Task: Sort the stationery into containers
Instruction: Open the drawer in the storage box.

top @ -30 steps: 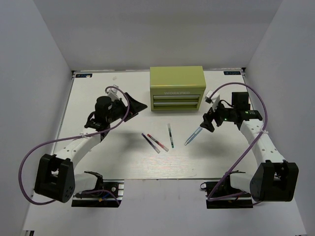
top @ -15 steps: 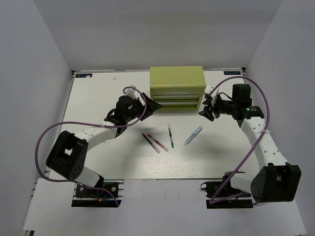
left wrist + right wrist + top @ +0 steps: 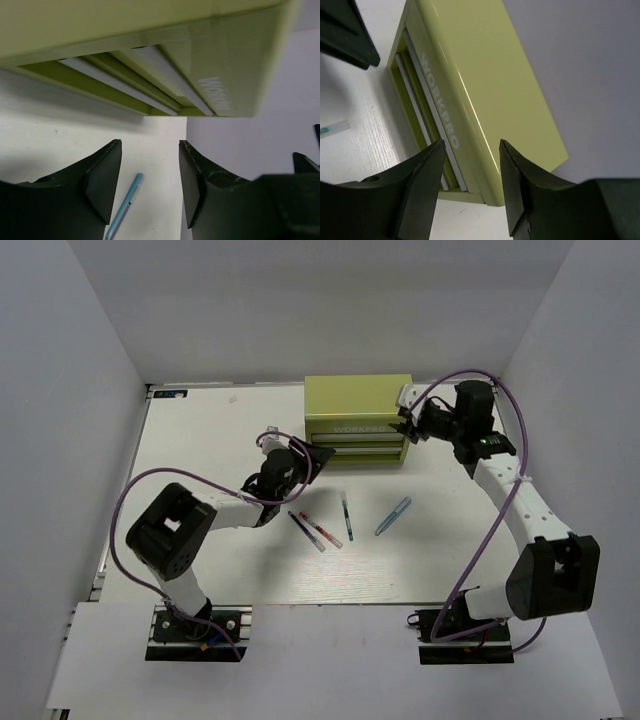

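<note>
The yellow-green chest (image 3: 358, 405) stands at the back of the table with both drawers shut; it also fills the top of the left wrist view (image 3: 150, 50) and the right wrist view (image 3: 485, 85). My left gripper (image 3: 318, 456) is open and empty just off the chest's front left corner (image 3: 150, 175). My right gripper (image 3: 404, 427) is open and empty at the chest's front right corner (image 3: 470, 172). Four pens lie in front of the chest: dark purple (image 3: 303, 530), red-pink (image 3: 322, 532), dark green (image 3: 346, 517) and light blue (image 3: 393, 516), the last also seen between the left fingers (image 3: 124, 205).
The white table (image 3: 200, 460) is walled by grey panels on three sides. Purple cables loop off both arms. One left finger (image 3: 345, 30) shows at the top left of the right wrist view, near the green pen's white tip (image 3: 332, 130).
Both grippers have moved in to the chest, the left to its front left corner, the right up to its right corner. Both sets of jaws have narrowed. The pens have not moved.
</note>
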Motion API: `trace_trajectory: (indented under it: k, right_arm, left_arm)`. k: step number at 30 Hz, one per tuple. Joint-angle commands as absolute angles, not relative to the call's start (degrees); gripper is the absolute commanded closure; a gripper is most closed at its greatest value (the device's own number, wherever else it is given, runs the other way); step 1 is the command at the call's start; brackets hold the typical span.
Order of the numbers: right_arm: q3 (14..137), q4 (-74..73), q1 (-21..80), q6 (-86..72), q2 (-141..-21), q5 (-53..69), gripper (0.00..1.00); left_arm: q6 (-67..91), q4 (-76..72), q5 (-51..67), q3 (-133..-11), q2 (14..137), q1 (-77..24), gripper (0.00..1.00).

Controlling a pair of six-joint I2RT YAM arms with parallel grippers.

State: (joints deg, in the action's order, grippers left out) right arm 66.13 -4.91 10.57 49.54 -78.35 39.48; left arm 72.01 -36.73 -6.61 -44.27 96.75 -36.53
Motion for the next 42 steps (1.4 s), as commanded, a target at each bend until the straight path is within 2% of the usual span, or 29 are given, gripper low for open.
trace_trajectory:
  k: [1, 11, 14, 15, 19, 27, 42]
  right_arm:
    - [68.64, -0.70, 11.69, 52.02, -80.06, 37.71, 0.45]
    - [72.33, -6.33, 14.15, 58.97, -85.42, 38.41, 0.39]
    - [73.39, -6.68, 14.33, 60.64, -87.18, 36.57, 0.34]
    - [73.82, -8.68, 14.33, 61.60, -88.84, 36.04, 0.30]
    - [77.25, -12.39, 14.50, 63.72, -91.67, 34.98, 0.25]
    - [79.53, -12.03, 14.77, 63.72, -95.53, 28.49, 0.23]
    - [82.62, -19.95, 14.76, 65.13, -97.82, 28.56, 0.29]
  left_arm:
    - [76.02, -43.06, -11.77, -45.70, 99.39, -38.23, 0.40]
    - [79.36, -46.05, -13.54, -47.37, 103.35, -38.76, 0.37]
    - [81.03, -47.72, -13.54, -47.37, 104.76, -39.29, 0.37]
    - [81.04, -48.51, -13.54, -47.37, 104.77, -39.29, 0.37]
    - [82.35, -49.22, -13.54, -47.90, 106.00, -39.81, 0.37]
    - [85.17, -53.25, -14.59, -48.43, 108.89, -40.34, 0.37]
    - [85.69, -60.64, -17.05, -51.24, 114.87, -41.92, 0.37]
